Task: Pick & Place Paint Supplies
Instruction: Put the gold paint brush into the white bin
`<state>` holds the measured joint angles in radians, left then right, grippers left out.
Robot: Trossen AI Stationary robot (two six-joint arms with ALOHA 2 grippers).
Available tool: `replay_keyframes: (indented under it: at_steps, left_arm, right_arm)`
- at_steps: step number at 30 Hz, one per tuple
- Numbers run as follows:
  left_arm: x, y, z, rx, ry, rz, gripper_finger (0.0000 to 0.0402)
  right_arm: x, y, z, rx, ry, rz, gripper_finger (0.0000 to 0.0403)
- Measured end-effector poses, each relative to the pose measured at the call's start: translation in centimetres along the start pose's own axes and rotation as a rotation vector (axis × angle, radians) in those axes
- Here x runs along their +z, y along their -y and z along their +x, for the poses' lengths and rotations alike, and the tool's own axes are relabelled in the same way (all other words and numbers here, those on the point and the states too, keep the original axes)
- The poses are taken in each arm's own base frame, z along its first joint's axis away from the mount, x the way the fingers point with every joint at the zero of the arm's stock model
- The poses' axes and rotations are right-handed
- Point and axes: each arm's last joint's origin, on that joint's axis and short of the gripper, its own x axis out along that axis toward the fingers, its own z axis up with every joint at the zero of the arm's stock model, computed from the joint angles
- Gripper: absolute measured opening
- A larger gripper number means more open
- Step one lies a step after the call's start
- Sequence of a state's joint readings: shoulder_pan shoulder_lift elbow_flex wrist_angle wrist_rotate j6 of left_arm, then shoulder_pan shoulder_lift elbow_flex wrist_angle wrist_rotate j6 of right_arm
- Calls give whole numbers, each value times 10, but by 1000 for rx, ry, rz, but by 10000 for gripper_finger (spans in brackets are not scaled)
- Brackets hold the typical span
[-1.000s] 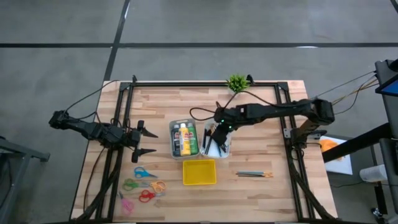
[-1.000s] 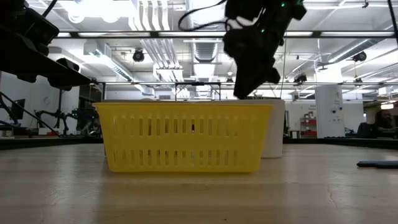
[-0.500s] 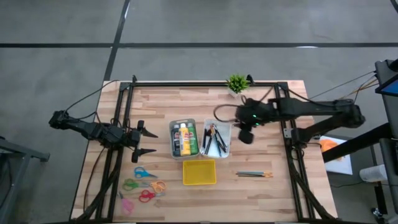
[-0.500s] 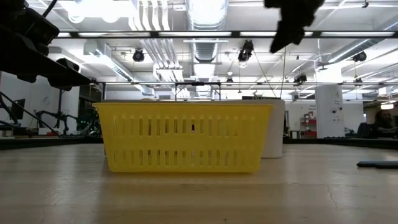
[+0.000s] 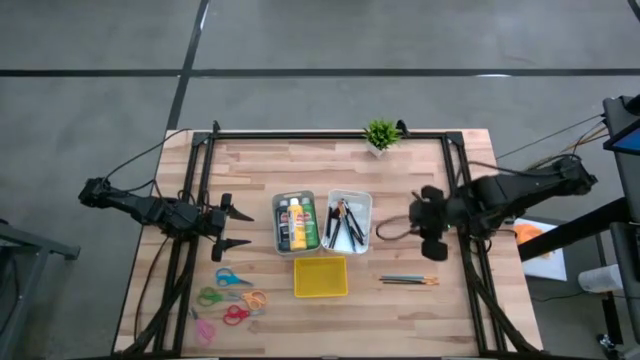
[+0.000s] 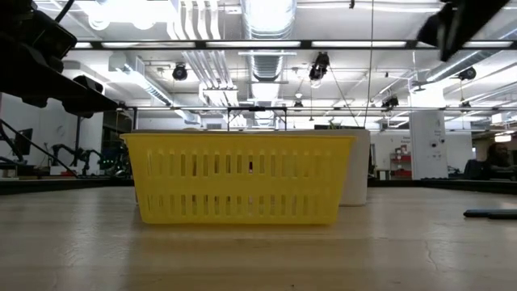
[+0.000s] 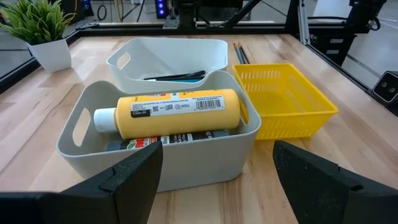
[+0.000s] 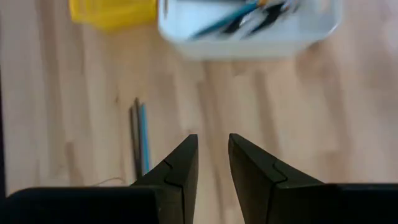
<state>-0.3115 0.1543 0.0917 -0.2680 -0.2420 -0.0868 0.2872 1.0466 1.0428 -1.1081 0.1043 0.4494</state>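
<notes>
Counting what is sorted, I see the paint bottles [image 5: 297, 222] lying in the grey bin [image 5: 279, 204] at the desk's middle, with the yellow one on top in the left wrist view. Brushes [image 5: 342, 224] sit in the white bin [image 5: 366, 200] just beside it. A few pencils [image 5: 408, 280] lie loose on the desk [image 5: 400, 175], right of the yellow basket [image 5: 320, 277], which looks empty. So I judge the job mostly done, with those pencils left to collect.

My right gripper [image 5: 432, 235] hangs above the desk between the white bin and the right frame rail, near the loose pencils. Its jaws stand nearly together with a narrow gap and hold nothing; its wrist view shows the pencils on the wood below. My left gripper [image 5: 236, 228] waits at the left side, level with the grey bin, jaws spread wide and empty.

A second ago the right gripper was down over the white bin; half a second ago it had lifted and pulled right, and now it sits farther right and closer to the pencils. The left arm has not moved.
</notes>
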Motion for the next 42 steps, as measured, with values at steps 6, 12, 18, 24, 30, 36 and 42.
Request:
replay_keyframes:
  at_steps: [6,12,18,24,30,36,42]
  left_arm:
    - [0,0,0,0,0,0,306]
    - [0,0,0,0,0,0,306]
    - [0,0,0,0,0,0,306]
    - [0,0,0,0,0,0,306]
    - [0,0,0,0,0,0,306]
    - [0,0,0,0,0,0,306]
    - [0,0,0,0,0,0,306]
  right_arm:
    - [-27,-25,16,22,-118,26,89]
    - [-56,-47,37,-12,-227,54,89]
    - [-73,-64,60,-8,-247,79,89]
    - [-84,-69,86,-39,-275,68,89]
    - [-92,-71,109,-75,-305,27,89]
    - [-97,-73,126,-59,-293,38,89]
    - [-100,-72,132,-15,-266,60,89]
